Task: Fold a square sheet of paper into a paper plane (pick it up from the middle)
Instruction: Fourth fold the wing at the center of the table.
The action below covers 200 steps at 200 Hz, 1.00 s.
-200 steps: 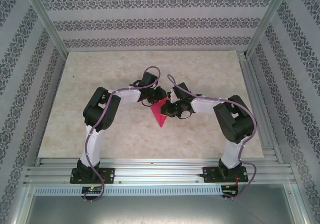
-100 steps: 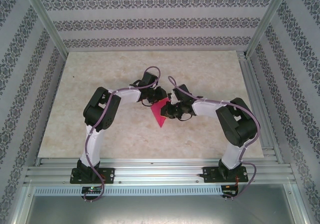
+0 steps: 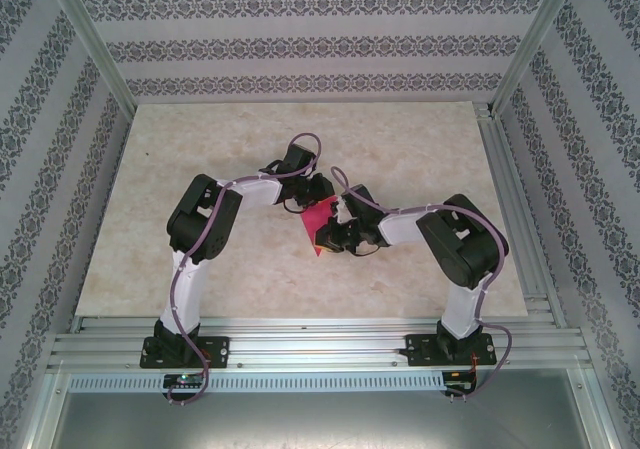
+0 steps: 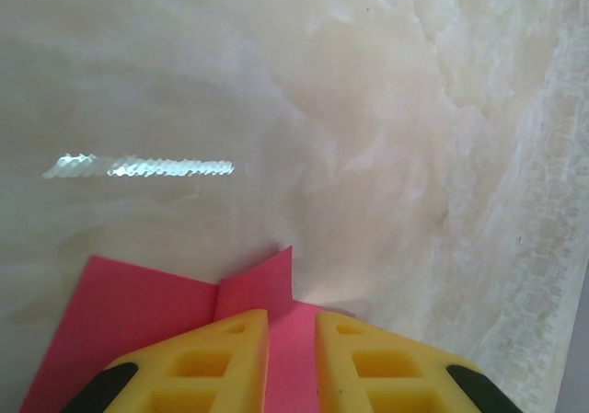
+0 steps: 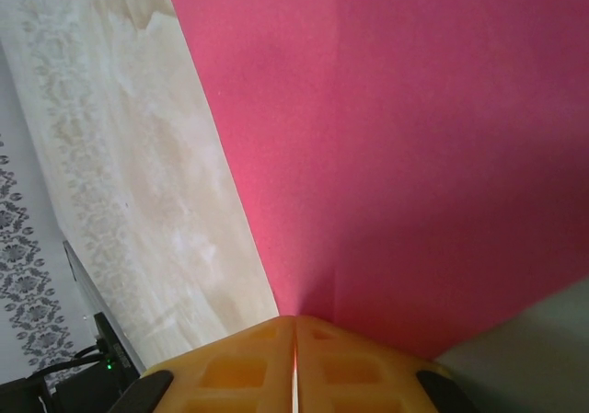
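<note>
The magenta-red sheet of paper lies mid-table, folded to a point toward the near edge. My left gripper rests on its far corner. In the left wrist view its yellow fingers stand a narrow gap apart, the paper flat beneath them and a small flap raised at the left fingertip. My right gripper sits over the sheet's right side. Seen from the right wrist, the right gripper is shut, a thin pink line in its seam, and a crease in the paper runs up from its tips.
The marble-patterned table is framed by aluminium rails at the near edge and right side. Patterned walls close in the back and both sides. The two arms nearly meet over the paper.
The right arm has moved left and nearer, its gripper now covering more of the paper. The left arm and gripper have stayed still.
</note>
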Tool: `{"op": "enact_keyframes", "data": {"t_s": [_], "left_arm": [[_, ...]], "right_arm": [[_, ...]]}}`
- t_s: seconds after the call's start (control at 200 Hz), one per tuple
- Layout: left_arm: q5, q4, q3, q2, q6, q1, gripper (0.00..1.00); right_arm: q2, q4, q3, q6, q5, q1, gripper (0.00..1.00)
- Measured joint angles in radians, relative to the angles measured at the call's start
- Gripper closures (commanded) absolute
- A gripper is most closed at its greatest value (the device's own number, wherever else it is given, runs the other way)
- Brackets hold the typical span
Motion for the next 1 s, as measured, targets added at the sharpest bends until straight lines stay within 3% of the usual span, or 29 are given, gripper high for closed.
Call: {"op": "enact_keyframes", "data": {"t_s": [0.31,0.729,0.999], "left_arm": [[0.000,0.000,0.000,0.000,0.000,0.000,0.77],[0.000,-0.004,0.006,0.001,0.004,0.000,0.76],[0.016,-0.052,0.106,0.034,0.014,0.017,0.72]], "right_arm": [[-0.086,-0.089,-0.005,-0.001,0.054,0.045,0.90],[-0.028,-0.095,0.011,-0.005,0.061,0.066,0.92],[-0.028,-0.078,0.000,-0.004,0.057,0.061,0.93]]}}
